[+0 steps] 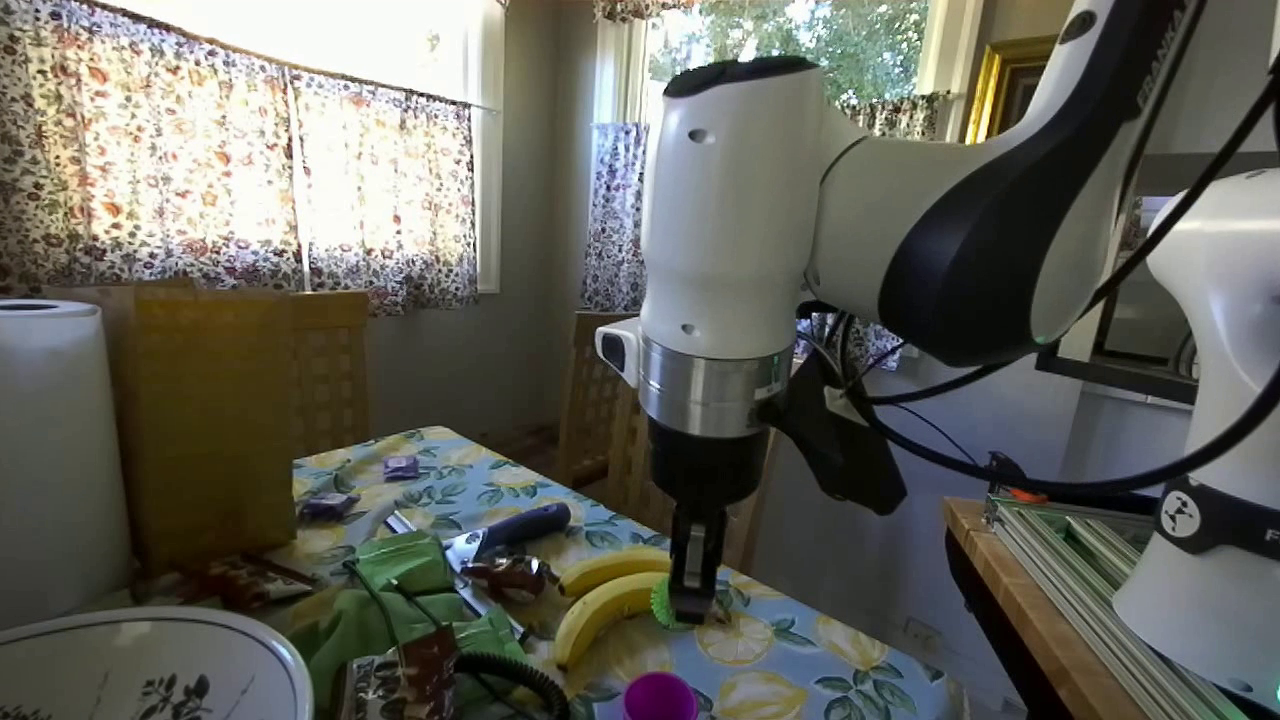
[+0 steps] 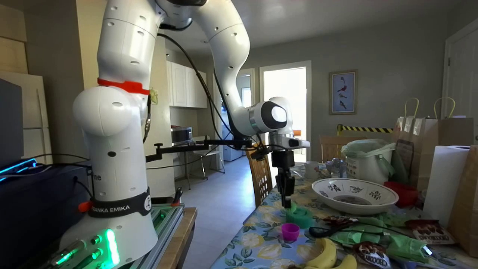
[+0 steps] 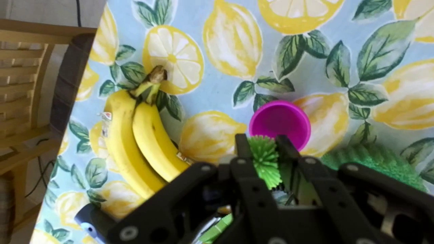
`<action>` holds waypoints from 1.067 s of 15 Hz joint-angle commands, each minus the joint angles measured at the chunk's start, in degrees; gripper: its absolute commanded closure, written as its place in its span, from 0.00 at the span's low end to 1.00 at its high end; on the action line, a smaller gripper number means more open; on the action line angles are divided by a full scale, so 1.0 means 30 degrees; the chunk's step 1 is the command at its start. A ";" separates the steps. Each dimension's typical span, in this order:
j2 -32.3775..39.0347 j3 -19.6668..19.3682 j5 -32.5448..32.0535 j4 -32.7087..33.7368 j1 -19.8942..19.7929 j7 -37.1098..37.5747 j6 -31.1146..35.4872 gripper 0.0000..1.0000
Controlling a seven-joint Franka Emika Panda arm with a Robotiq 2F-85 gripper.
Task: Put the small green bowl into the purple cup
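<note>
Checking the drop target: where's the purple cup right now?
In the wrist view, the purple cup stands right of centre on the tablecloth, right of the bananas and partly overlapped by the end effector and the spiky green ball.

Spiky bright-green ball (image 3: 265, 162) pinched between the fingers (image 3: 243, 147), held off the surface (image 3: 217, 98); shows above the cup (image 2: 290, 232) with a gap in both exterior views. The cup is magenta-purple, round-rimmed, upright on the surface, mouth up. Wrist view: ball covers part of the cup's rim.
</note>
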 commanded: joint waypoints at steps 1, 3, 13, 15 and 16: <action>-0.0380 -0.0001 -0.1398 -0.0965 -0.0214 0.0405 0.0579 0.94; -0.0143 -0.0013 -0.2132 -0.0923 -0.0159 0.0564 0.0816 0.94; 0.0749 -0.0061 -0.2912 -0.0714 -0.0143 0.0766 0.2613 0.94; 0.1026 -0.0242 -0.2895 -0.0726 -0.0020 0.0821 0.2953 0.94; 0.1166 -0.0288 -0.2939 -0.0697 0.0001 0.0870 0.3092 0.94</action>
